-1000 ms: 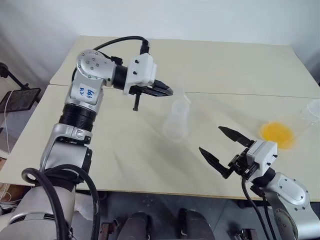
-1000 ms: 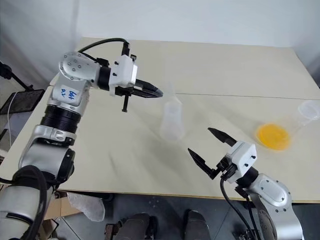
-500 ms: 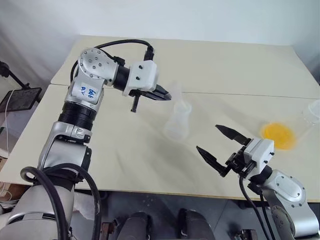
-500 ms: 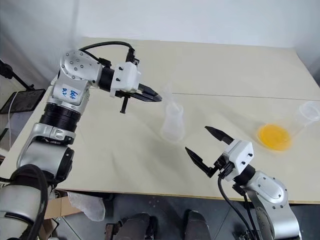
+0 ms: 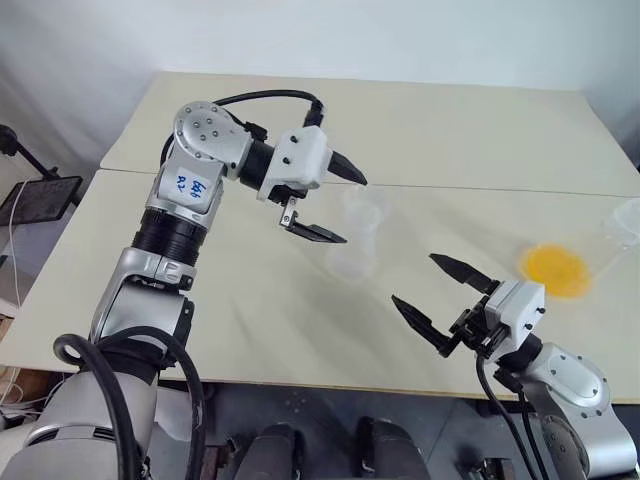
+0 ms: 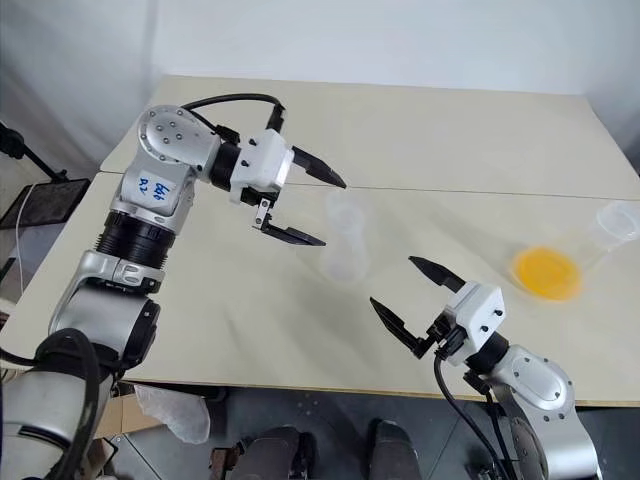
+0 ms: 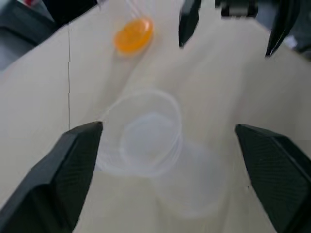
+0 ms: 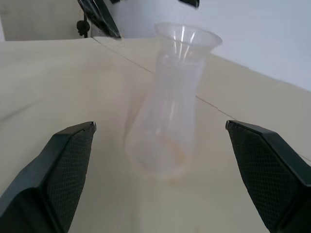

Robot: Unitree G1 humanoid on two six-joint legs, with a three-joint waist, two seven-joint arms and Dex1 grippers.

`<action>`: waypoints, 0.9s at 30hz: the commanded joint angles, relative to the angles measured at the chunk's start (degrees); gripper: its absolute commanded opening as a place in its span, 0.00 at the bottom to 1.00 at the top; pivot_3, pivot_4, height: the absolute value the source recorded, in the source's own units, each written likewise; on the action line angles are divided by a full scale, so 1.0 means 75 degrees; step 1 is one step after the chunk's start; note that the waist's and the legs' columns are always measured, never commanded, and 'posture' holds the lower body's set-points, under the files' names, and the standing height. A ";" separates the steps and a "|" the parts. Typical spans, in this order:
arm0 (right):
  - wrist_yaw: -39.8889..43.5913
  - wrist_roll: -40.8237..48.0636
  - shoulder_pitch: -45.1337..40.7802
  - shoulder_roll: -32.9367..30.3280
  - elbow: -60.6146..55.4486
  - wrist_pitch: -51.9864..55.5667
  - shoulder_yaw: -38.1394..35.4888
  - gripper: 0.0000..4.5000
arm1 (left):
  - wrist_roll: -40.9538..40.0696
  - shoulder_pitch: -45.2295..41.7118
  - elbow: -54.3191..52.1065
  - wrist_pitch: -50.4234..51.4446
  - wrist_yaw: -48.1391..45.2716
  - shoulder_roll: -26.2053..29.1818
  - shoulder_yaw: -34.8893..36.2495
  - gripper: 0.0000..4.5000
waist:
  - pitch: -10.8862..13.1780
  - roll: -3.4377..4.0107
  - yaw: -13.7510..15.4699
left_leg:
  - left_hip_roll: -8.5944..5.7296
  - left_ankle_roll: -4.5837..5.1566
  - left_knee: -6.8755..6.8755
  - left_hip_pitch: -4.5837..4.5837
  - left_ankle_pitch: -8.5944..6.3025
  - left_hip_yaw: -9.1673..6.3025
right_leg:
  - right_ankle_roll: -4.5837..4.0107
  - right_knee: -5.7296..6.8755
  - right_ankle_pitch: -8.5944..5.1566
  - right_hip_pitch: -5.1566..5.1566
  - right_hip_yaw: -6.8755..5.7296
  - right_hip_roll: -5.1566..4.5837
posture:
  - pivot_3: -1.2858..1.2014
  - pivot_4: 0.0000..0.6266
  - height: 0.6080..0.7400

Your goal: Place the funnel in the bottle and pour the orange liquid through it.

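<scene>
A: What is seen closest?

B: The right gripper [image 5: 450,298] is seen near the front edge of the table [image 5: 240,300]. Its fingers are spread wide and nothing is held. It has been kept still.

A: And a bit farther back?

B: The bottle [image 5: 355,245] is found standing up in the middle of the table. The funnel [image 5: 362,205] is seen sitting in its neck, with the cup mouth on top. In the right wrist view the cup [image 8: 187,36] is seen flared out over the neck.

A: What has just been changed?

B: The left gripper [image 5: 334,207] was shut a second ago, with the funnel carried at its tips. Now its fingers have been opened wide, one above and one below, just beside the funnel. The funnel has been let go. It is not touched now, as far as can be told.

A: So what does that mean?

B: The first part looks done. The funnel has been put in the bottle.

A: What is left?

B: The orange liquid [image 5: 554,268] is seen farther off on the right, in a clear flask [image 5: 608,240] standing upright. It has not been picked up yet. It is still to be poured. Care will be needed, since the funnel is small and light and could be knocked.
</scene>
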 commanded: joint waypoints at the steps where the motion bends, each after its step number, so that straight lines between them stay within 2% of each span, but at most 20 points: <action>1: -0.0438 0.0150 0.0027 0.0272 -0.0341 -0.0214 -0.0452 1.00 | -0.0952 0.0727 -0.0354 0.0578 0.0041 0.0182 0.0871 0.99 | -0.0005 0.0008 -0.0033 | 0.0000 0.0000 0.0000 0.0005 0.0000 0.0001 | 0.0000 0.0004 0.0000 0.0001 0.0003 -0.0001 | 0.52 0.24 1.00; 6: -0.0900 0.0723 0.0575 0.0669 -0.0671 -0.0196 -0.1327 1.00 | -0.1383 0.1873 -0.0229 0.0359 0.0650 0.0460 0.1890 0.99 | -0.0005 0.0008 -0.0012 | 0.0004 -0.0001 -0.0001 0.0005 0.0000 -0.0006 | -0.0001 0.0014 0.0000 -0.0005 0.0003 -0.0001 | 0.52 0.24 1.00; 10: -0.1380 0.0622 0.1392 0.1149 -0.0899 -0.0559 -0.2175 1.00 | -0.1590 0.3064 -0.0674 0.0429 0.1264 0.0698 0.2524 0.99 | -0.0007 0.0012 0.0020 | -0.0006 0.0000 0.0001 0.0008 0.0000 -0.0009 | 0.0000 0.0014 0.0000 0.0003 0.0008 -0.0009 | 0.52 0.24 1.00; 14: -0.1623 0.0248 0.2588 0.1728 -0.1132 -0.1239 -0.2914 1.00 | -0.1398 0.4330 -0.1212 -0.0063 0.2122 0.0666 0.2891 0.99 | -0.0007 0.0012 0.0027 | -0.0010 0.0000 -0.0001 0.0010 0.0000 -0.0018 | -0.0001 0.0021 0.0000 0.0003 0.0042 -0.0012 | 0.52 0.24 1.00; 17: -0.1753 0.0314 0.3667 0.2439 -0.1278 -0.1798 -0.3448 1.00 | -0.1600 0.5317 -0.1944 0.0140 0.2380 0.0472 0.2834 0.99 | -0.0011 0.0018 0.0017 | -0.0008 -0.0002 -0.0006 0.0019 -0.0001 -0.0014 | -0.0001 0.0024 0.0000 0.0004 0.0059 -0.0009 | 0.52 0.24 1.00; 20: -0.1645 0.0482 0.4449 0.2941 -0.1008 -0.2340 -0.3851 1.00 | -0.1805 0.5800 -0.2534 0.0510 0.2570 0.0243 0.2675 0.99 | -0.0019 0.0031 0.0009 | -0.0007 -0.0008 -0.0015 0.0029 -0.0005 -0.0010 | -0.0002 0.0025 -0.0001 0.0006 0.0080 -0.0011 | 0.52 0.24 1.00; 24: -0.1651 0.0804 0.4939 0.3385 -0.0526 -0.2821 -0.4206 1.00 | -0.1908 0.5992 -0.2845 0.0695 0.2597 0.0070 0.2484 0.99 | -0.0022 0.0033 -0.0010 | -0.0006 -0.0010 -0.0016 0.0036 -0.0008 -0.0007 | -0.0004 0.0016 -0.0002 0.0010 0.0095 -0.0011 | 0.52 0.24 1.00; 27: -0.1704 0.0891 0.4818 0.3237 -0.0288 -0.2886 -0.4304 1.00 | -0.1990 0.5962 -0.2945 0.0739 0.2582 0.0028 0.2437 0.99 | -0.0025 0.0040 -0.0049 | 0.0001 -0.0015 -0.0023 0.0041 -0.0011 -0.0006 | -0.0012 0.0019 -0.0006 0.0005 0.0096 -0.0011 | 0.52 0.24 1.00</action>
